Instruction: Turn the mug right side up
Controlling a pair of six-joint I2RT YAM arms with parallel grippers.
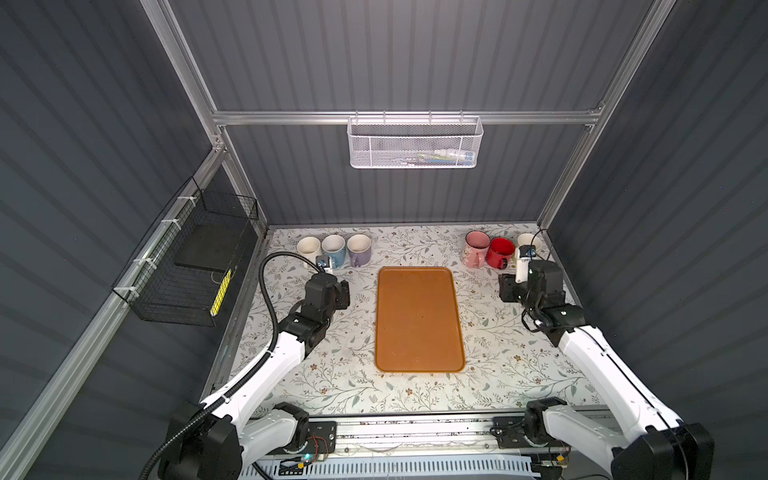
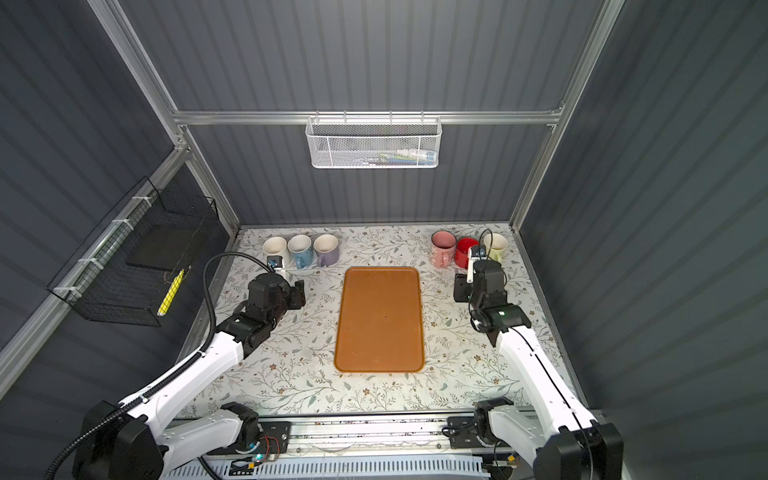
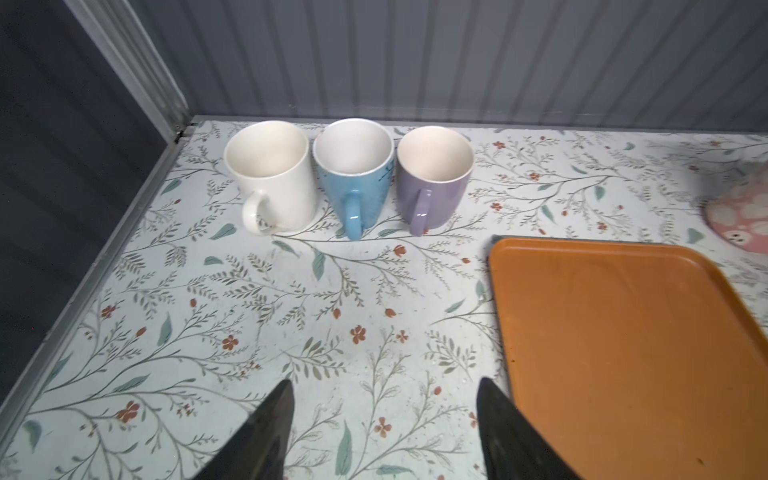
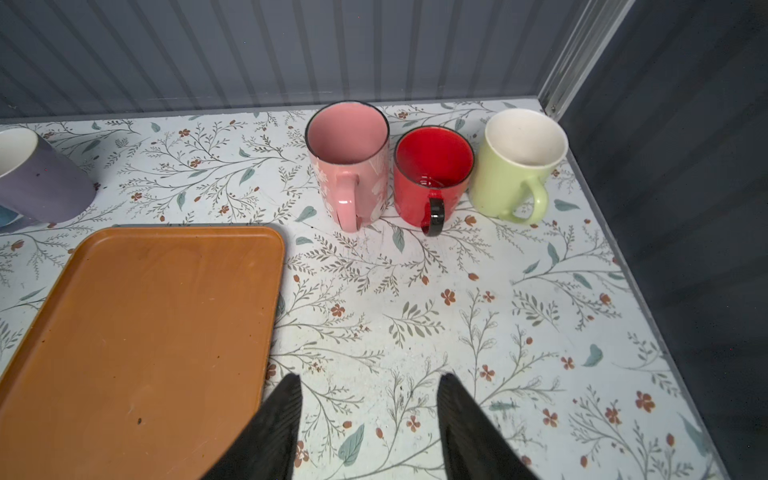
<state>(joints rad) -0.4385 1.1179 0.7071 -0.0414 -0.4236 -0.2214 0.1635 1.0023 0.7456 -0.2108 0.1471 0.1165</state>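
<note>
Spreading under everything is the table, printed with leaves and small flowers and walled at 9, 12 and 3 o'clock. At its middle lies the orange tray, flat and bare, long sides running from 12 to 6.

My left end effector hangs at about 10 o'clock from the tray's centre, just off the tray's edge. Its jaws stand apart with nothing between them but patterned table. My right end effector hangs at about 2 o'clock from the tray's centre, jaws likewise apart and empty.

Six mugs stand along the 12 o'clock edge of the table, all mouth up. At 11 o'clock from the tray, a row of three runs from 9 towards 3: the white mug, the blue mug and the purple mug, side by side and very close. At 1 o'clock another row runs the same way: the pink mug, the red mug with its black handle, and the green mug nearest the corner. Their handles point roughly towards 6 o'clock. Neither end effector touches any mug.
</note>
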